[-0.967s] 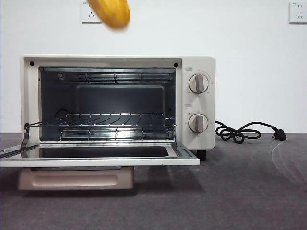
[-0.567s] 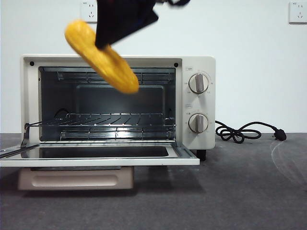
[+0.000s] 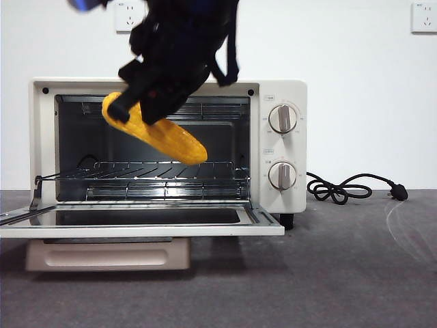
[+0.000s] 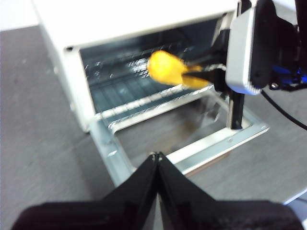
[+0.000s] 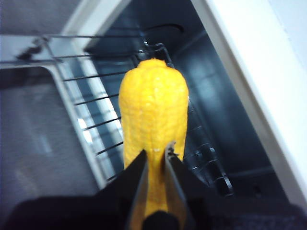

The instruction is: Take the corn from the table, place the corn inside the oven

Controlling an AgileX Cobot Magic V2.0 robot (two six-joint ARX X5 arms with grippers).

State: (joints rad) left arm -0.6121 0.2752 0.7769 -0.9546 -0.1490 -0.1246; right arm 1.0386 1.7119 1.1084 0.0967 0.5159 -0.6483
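Observation:
The yellow-orange corn [image 3: 156, 132] hangs tilted in front of the oven [image 3: 167, 147] opening, above the wire rack [image 3: 164, 171]. My right gripper [image 5: 154, 155] is shut on the corn [image 5: 153, 112], one end pointing into the dark cavity. In the front view this gripper [image 3: 153, 92] comes down from above, large and dark. The oven door [image 3: 136, 222] lies open and flat. My left gripper [image 4: 156, 155] is shut with nothing in it, held back from the oven over the table [image 4: 33, 120]; its view shows the corn [image 4: 170, 71] and the right arm at the opening.
Two round knobs [image 3: 283, 118] sit on the oven's right panel. A black cord with plug [image 3: 351, 186] lies on the table [image 3: 341, 273] to the right of the oven. Wall sockets [image 3: 424, 17] are on the white wall behind.
The corn has come down from the top of the view to the oven opening, carried by the right gripper, and now sits lower and closer to the rack.

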